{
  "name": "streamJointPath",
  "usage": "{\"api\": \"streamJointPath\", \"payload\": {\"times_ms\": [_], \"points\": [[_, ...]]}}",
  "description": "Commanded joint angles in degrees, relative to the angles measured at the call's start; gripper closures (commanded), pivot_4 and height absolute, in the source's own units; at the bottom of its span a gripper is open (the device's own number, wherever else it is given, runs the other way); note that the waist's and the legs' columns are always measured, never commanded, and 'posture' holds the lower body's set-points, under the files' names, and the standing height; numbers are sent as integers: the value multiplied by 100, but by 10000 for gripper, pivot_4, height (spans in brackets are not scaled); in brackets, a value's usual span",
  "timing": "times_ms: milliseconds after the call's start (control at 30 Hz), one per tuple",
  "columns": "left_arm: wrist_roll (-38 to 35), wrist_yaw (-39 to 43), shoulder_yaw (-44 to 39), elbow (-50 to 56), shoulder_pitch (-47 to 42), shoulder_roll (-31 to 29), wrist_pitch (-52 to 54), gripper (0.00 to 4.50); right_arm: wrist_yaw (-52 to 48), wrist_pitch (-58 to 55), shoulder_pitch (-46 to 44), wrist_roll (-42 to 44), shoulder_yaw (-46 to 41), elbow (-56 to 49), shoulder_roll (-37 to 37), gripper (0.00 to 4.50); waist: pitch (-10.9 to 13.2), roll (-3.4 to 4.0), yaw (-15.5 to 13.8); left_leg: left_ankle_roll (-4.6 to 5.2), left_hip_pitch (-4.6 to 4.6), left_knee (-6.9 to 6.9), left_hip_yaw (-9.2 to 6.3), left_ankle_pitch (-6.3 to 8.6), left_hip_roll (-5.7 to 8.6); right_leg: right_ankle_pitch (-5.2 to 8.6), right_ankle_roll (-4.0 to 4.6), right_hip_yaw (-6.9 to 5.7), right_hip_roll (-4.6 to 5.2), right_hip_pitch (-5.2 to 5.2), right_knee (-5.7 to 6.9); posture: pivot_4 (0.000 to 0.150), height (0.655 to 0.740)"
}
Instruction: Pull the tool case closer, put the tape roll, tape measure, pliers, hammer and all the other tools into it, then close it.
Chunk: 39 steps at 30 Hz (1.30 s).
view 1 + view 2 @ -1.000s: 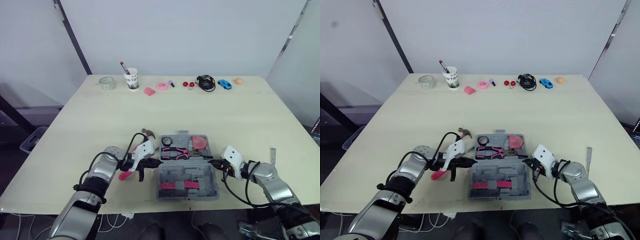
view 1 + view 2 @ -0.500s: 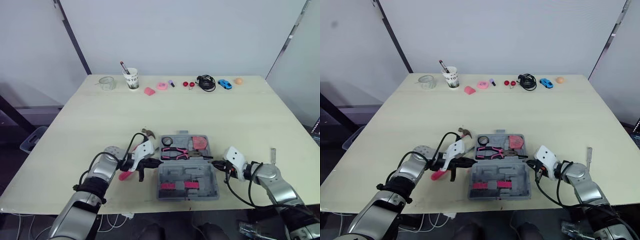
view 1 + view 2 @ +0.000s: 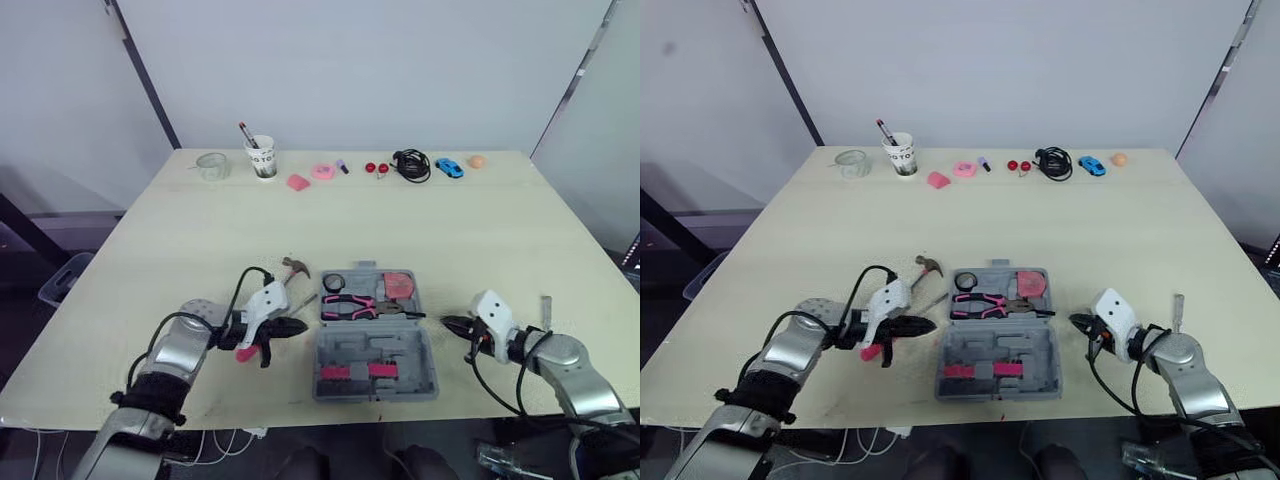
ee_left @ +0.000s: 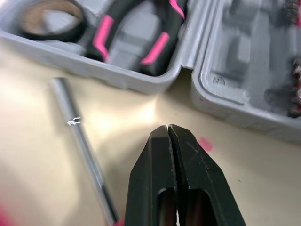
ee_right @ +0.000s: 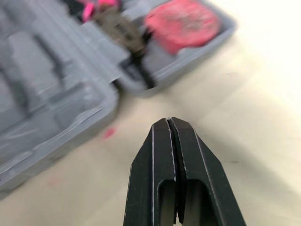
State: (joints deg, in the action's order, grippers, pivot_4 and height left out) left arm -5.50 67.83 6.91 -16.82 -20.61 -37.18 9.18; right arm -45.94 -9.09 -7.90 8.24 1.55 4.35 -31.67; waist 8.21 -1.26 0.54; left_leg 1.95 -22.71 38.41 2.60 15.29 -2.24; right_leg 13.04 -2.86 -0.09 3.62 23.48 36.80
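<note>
**Hammer next; both grippers empty beside the open case**
The case [image 3: 400, 345] lies open at lower centre of the counter [image 3: 400, 220], with the tape roll [image 3: 334, 283], pliers [image 3: 348, 305] and tape measure [image 3: 400, 285] in its upper half. The hammer [image 3: 295, 268] lies just left of it, beside the left gripper [image 3: 283, 328], whose fingers are pressed together on nothing. The right gripper [image 3: 452, 324], also together, sits right of the case. The left fingers should probably part, straddle the bare shaft and lift it level. A screwdriver [image 3: 546, 308] waits at lower right.

My left arm [image 3: 185, 345] in silver-grey metal shells, right arm [image 3: 570, 365] the same, white plastic wrist housings [image 3: 266, 300], black cables [image 3: 474, 365] looping from forearm to wrist on both, slim black tapered jaws with slotted bases
</note>
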Motion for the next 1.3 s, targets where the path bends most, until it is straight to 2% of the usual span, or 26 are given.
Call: {"api": "streamJointPath", "payload": {"times_ms": [33, 200, 300, 333, 467, 500, 533, 567, 600, 667, 733, 767, 1033, 1300], "points": [[-476, -204, -502, 786, 309, -136, 392, 44123, 200, 79, 97, 262, -424, -344, 22, 45000, 0, 0, 3, 0, 1, 0, -4, 0, -1, 0, 0, 1, 2, 0, 0, 1500, 7400], [-999, -700, -1248, 1595, 997, -135, 797, 44123, 490, 61, 354, 531, -823, -644, 171, 45000, 1, 0, 6, 0, 4, -3, -13, 0, -5, 1, 0, 4, 2, 0, 0, 1500, 7400], [-1432, -1030, -1950, 2128, 1723, -42, 883, 44123, 787, 70, 724, 777, -1253, -914, 303, 45000, 1, 1, 9, 0, 5, -5, -18, 0, -6, 1, 1, 6, 3, 0, -2, 1500, 7400], [-1547, -1101, -2172, 2250, 1970, -16, 844, 44779, 875, 63, 872, 833, -1400, -1009, 323, 42533, 1, 1, 10, 0, 5, -6, -21, 1, -8, 1, 1, 9, 4, 1, -3, 1500, 7400], [-1759, -1329, -2831, 2537, 2756, 31, 639, 35048, 1262, -60, 1458, 1029, -1975, -1332, 401, 29753, 1, 1, -11, -1, 6, -8, -21, 1, -13, 12, 19, 9, 10, 1, -6, 1500, 7400], [-1772, -1354, -2927, 2584, 2922, 40, 575, 28041, 1312, -67, 1601, 1064, -2086, -1391, 412, 23016, 1, 1, -21, -1, 6, -8, -21, 1, -13, 14, 24, 8, 12, 1, -5, 1500, 7400], [-1857, -1365, -3079, 2642, 3114, 89, 507, 24268, 1362, -72, 1822, 1126, -2230, -1460, 451, 19053, 1, 1, -29, -1, 9, -7, -19, 1, -13, 15, 24, 8, 16, 0, -5, 1500, 7400], [-1926, -1377, -3171, 2689, 3243, 126, 459, 18605, 1392, -72, 1973, 1177, -2321, -1505, 473, 11861, 1, 1, -30, -1, 10, -7, -18, 1, -12, 15, 24, 8, 18, 0, -5, 1500, 7400], [-1986, -1369, -3279, 2706, 3407, 173, 399, 16476, 1384, -11, 2209, 1191, -2413, -1554, 493, 9811, 0, 1, -36, -1, 10, -7, -18, 1, -13, 15, 24, 8, 19, 0, -5, 1500, 7400], [-2032, -1368, -3391, 2721, 3611, 231, 329, 8614, 1370, 59, 2558, 1240, -2574, -1639, 552, 970, -1, 0, -42, -1, 10, -7, -15, 1, -12, 15, 24, 8, 21, 0, -5, 1500, 7400], [-2094, -1402, -3561, 2611, 3819, 330, 209, 2399, 1390, 103, 2850, 1294, -2735, -1715, 619, 0, 0, 1, -43, -1, 11, -8, -13, 1, -13, 16, 24, 8, 24, 1, -6, 1500, 7400], [-2108, -1388, -3639, 2545, 3955, 372, 123, 918, 1406, 144, 3012, 1327, -2826, -1740, 671, 0, -1, 1, -39, -1, 11, -9, -11, 1, -12, 16, 24, 8, 26, 2, -7, 1500, 7400], [-2279, -1223, -3899, 2342, 4649, 542, -292, 918, 1630, 501, 3660, 1384, -3290, -1540, 1043, 0, -3, 0, 1, -3, 12, -10, -8, 3, -18, 30, 3, 5, 40, 15, -9, 1500, 7400], [-2271, -1216, -3824, 2210, 4450, 478, -436, 918, 1711, 521, 3583, 1410, -3336, -1336, 1054, 0, -3, 1, -3, -5, 6, -12, -14, 4, -18, 29, 6, -2, 54, 16, -15, 1500, 7400]]}}
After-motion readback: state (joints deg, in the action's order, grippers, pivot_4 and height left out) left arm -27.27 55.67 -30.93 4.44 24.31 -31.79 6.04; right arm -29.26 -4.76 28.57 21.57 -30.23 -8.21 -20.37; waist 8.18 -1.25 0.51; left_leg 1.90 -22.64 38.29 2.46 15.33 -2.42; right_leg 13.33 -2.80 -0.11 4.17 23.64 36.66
